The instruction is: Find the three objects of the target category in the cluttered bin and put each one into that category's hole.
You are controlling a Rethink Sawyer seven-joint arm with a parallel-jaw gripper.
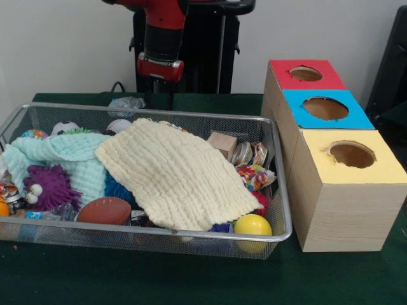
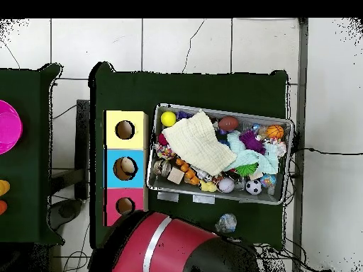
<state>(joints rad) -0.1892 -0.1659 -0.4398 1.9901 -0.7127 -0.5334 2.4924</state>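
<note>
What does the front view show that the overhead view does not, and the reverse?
Only the front view shows the purple spiky toy's googly eyes and the boxes' plain wooden sides. Only the overhead view shows something lying inside the blue box's hole, and the orange basketball. Both show the wire bin, cream cloth, yellow ball and brown football.

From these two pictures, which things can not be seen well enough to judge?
- Gripper: not visible in the overhead view; the arm covers it.
- Objects under the yellow cloth and mint cloth: hidden in both views.
- Inside the holes: too dark in the front view.
</note>
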